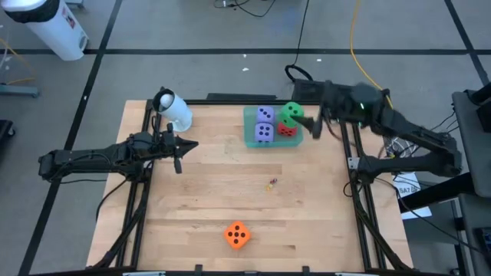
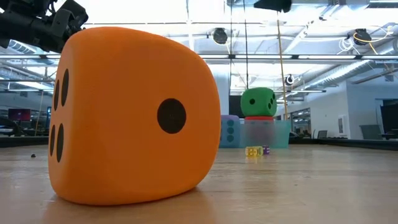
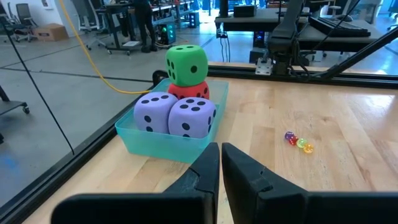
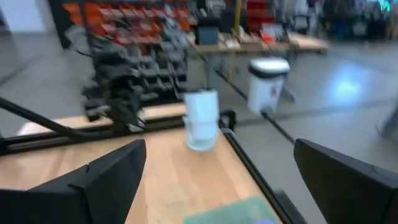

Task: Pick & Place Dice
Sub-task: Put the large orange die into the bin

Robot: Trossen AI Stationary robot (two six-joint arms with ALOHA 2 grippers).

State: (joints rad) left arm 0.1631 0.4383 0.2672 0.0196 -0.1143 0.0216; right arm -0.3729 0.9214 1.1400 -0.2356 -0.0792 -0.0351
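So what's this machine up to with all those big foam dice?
Two robot arms are collecting dice into a teal tray at the table's far side. Four are in already: two purple dice side by side, and a green die stacked on a red die. The right pincer hangs wide open beside the tray, holding nothing. The left pincer waits shut at the table's left. The orange die sits alone near the front edge.

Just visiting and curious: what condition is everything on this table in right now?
Orange die: alone near the table's front edge.
Green die: stacked on red die.
Two purple dice: in teal tray.
Left gripper: shut, empty.
Right gripper: open, beside tray.
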